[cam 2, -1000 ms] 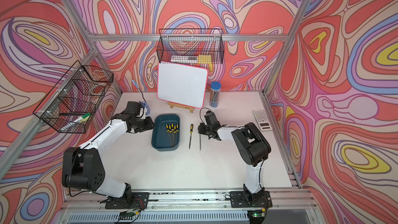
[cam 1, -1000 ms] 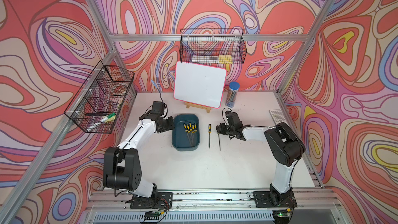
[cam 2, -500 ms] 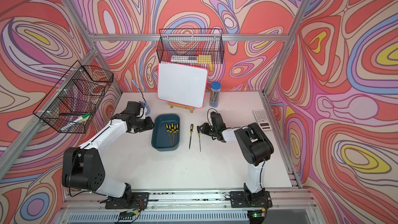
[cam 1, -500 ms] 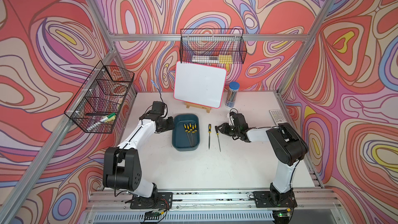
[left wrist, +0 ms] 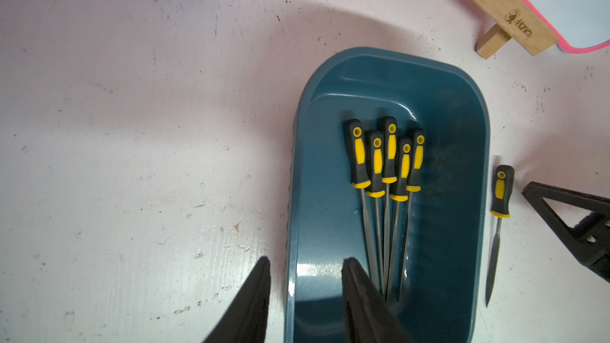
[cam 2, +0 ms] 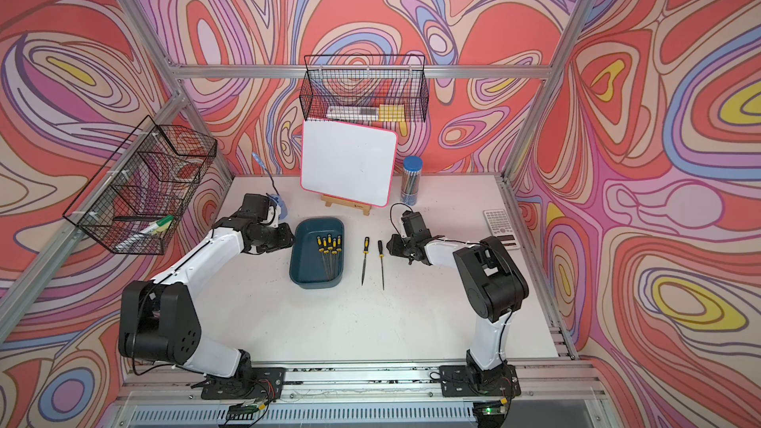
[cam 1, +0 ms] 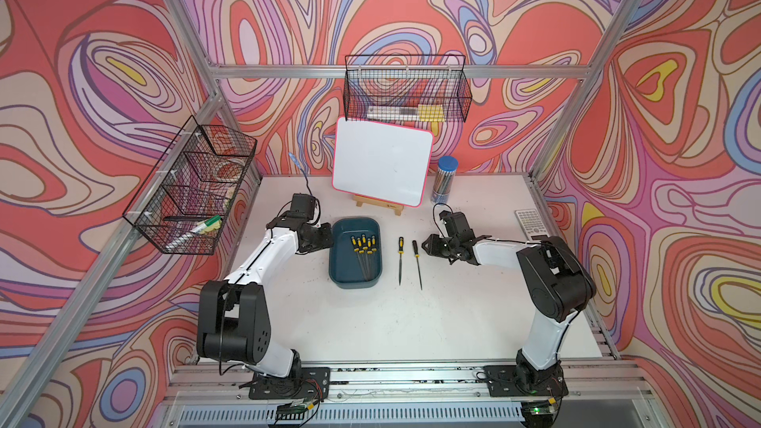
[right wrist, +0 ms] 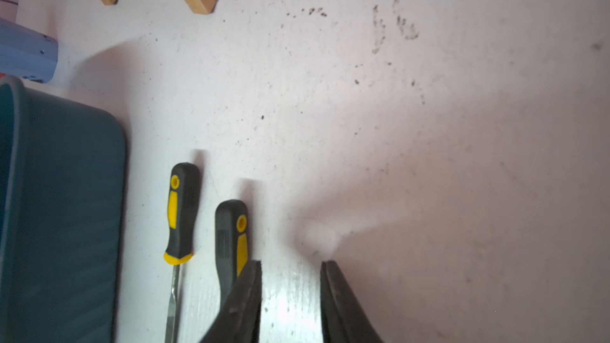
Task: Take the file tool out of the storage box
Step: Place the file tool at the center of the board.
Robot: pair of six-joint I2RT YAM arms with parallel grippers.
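left arm [cam 1: 263, 259]: base front-left, shoulder link folded low, white forearm stretched forward and inward to the left wall of the storage box [cam 1: 342, 269]. left end effector [left wrist: 305, 262] part-spread, straddling that wall: one finger [left wrist: 257, 292] outside over the table [cam 1: 412, 323], second finger inside the box above the file shanks. wrist view shows a strip of table and a strip of box floor either side of the rim, so the wall doesn't look pinched. carries nothing.

right arm [cam 1: 498, 252]: elbow raised at the right, forearm running low toward centre. right end effector [right wrist: 291, 263] spread, bare table between its fingers, empty. it sits just beside the handle of the outer file [cam 1: 416, 249]; in its wrist view one finger overlaps that handle, can't tell if they touch.

files: five boxed files [left wrist: 386, 160] lie fanned on the box floor, yellow-black handles toward the back wall, tips bunched toward the front. two are out on the table right of the box: inner file [cam 1: 400, 245] near the box wall, outer file next to it, apart, both roughly parallel to the box's long side, handles to the back.

box sits mid-table, just in front of the whiteboard [cam 1: 381, 166] on its wooden easel [cam 1: 374, 202].
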